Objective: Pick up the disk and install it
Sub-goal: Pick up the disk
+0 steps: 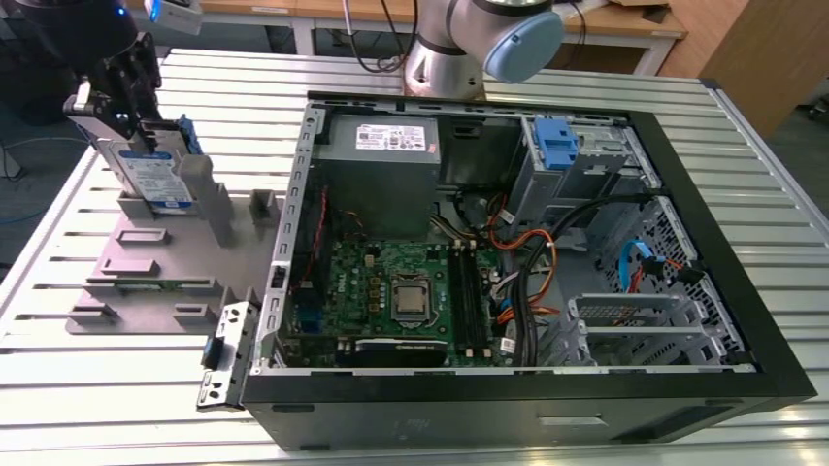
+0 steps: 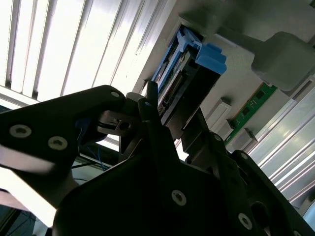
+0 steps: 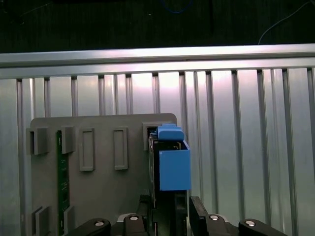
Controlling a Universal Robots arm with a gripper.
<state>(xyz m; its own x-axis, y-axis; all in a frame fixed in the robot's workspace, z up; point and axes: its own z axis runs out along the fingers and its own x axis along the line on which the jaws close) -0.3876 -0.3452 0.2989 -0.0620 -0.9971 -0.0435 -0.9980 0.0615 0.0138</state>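
Exterior view's left shows the gripper point(image 1: 127, 124) pinched on the upper end of the disk point(image 1: 153, 175), upright in the grey fixture point(image 1: 155, 257) beside the open computer case point(image 1: 518, 413); a straight, untilted lift should keep it from binding in its slot

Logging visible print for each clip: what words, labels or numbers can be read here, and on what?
Label on the disk: print present, too small to read.
White sticker on the grey box: print present, too small to read.
Circuit board: markings too small to read.
No text is legible.
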